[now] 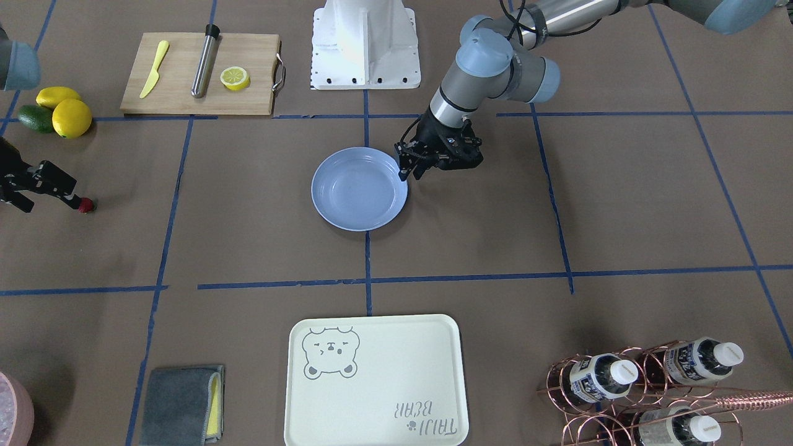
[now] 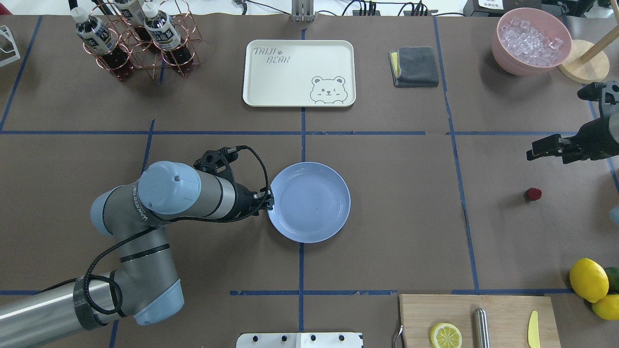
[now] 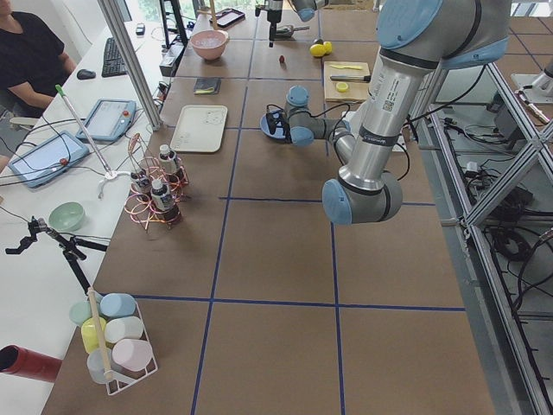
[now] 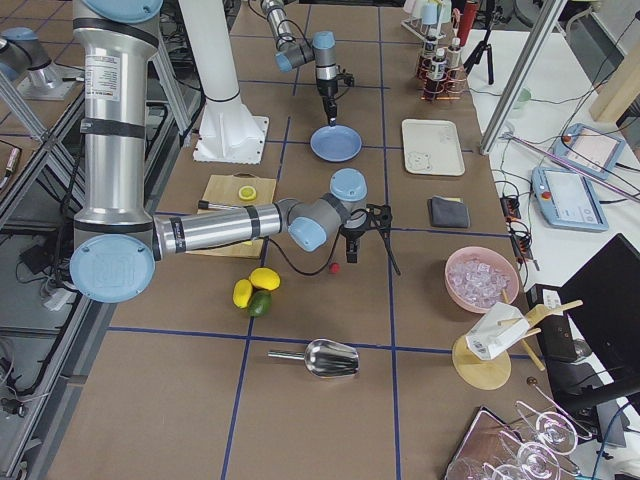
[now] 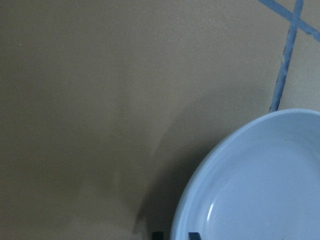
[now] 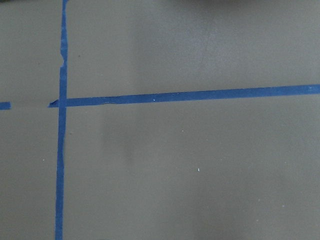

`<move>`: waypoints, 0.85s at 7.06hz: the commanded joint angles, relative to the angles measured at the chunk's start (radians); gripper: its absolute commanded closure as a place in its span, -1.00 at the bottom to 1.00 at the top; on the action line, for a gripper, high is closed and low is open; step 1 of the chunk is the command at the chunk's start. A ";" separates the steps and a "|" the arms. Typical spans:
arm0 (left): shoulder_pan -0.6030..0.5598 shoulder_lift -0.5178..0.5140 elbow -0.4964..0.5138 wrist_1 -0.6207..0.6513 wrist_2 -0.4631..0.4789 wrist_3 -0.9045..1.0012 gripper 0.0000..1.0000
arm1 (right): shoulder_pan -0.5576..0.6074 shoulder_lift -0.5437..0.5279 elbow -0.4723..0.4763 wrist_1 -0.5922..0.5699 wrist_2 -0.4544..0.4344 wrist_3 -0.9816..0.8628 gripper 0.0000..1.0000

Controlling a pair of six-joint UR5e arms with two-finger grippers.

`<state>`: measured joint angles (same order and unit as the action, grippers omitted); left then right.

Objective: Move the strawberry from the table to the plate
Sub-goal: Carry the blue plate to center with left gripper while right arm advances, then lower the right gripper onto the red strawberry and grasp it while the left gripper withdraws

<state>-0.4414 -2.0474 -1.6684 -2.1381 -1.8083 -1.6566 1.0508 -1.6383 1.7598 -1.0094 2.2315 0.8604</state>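
Note:
The strawberry (image 2: 533, 194), small and dark red, lies on the brown table (image 2: 401, 203) at its right side, but at the left in the front-facing view (image 1: 87, 205). My right gripper (image 1: 46, 201) hovers above and just beyond it, open, with nothing between its fingers. The right wrist view shows only table and blue tape. The light blue plate (image 2: 309, 202) sits empty at the table's middle. My left gripper (image 1: 406, 170) is at the plate's left rim. In the left wrist view its fingertips (image 5: 157, 234) show by the plate (image 5: 260, 185) rim, partly open.
A cutting board (image 2: 503, 309) with a lemon half, a yellow knife and a metal cylinder lies near the robot's right. Lemons (image 2: 587, 280) sit beside it. At the far side are the bear tray (image 2: 299, 72), a grey cloth (image 2: 416, 66), an ice bowl (image 2: 532, 41) and a bottle rack (image 2: 135, 38).

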 commanded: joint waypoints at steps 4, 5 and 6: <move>-0.151 0.006 -0.120 0.078 -0.124 0.024 -1.00 | -0.162 -0.094 -0.008 0.117 -0.124 0.003 -1.00; -0.152 0.006 -0.119 0.078 -0.123 0.024 -1.00 | -0.198 -0.092 -0.011 0.114 -0.168 0.014 -1.00; -0.158 0.007 -0.119 0.076 -0.123 0.024 -1.00 | -0.202 -0.091 -0.031 0.115 -0.170 0.012 -0.99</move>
<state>-0.5906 -2.0414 -1.7841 -2.0625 -1.9283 -1.6322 0.8701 -1.7296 1.7455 -0.8952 2.0808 0.8704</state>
